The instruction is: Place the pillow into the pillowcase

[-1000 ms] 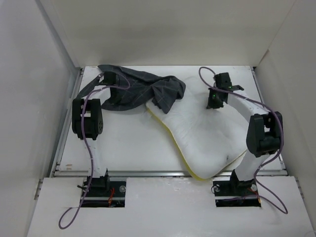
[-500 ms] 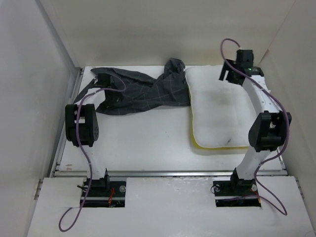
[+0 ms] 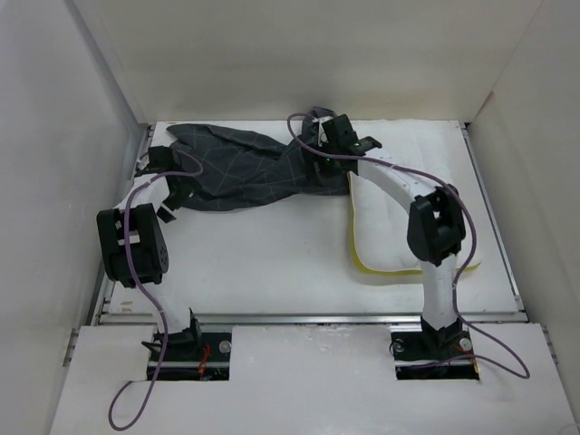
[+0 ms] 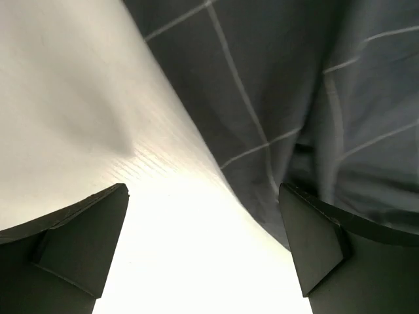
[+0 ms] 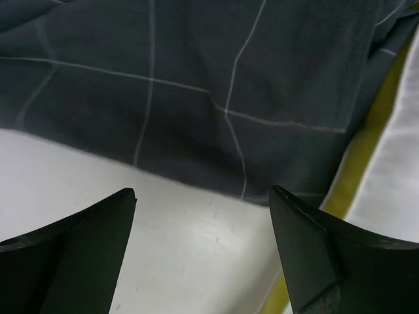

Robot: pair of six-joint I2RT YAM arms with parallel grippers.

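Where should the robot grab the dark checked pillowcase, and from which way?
The pillowcase lies limp and mostly flat on the table, so the best spot is probably the bunched folds at its right end, beside the pillow. Raised cloth gives something to pinch. Come straight down from above with the right end effector, which hangs open just there. I cannot tell which end is the mouth.

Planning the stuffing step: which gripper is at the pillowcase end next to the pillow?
The right gripper: its view shows the pillowcase beside the pillow's yellow edge. The left gripper is at the opposite, left end, away from the pillow.
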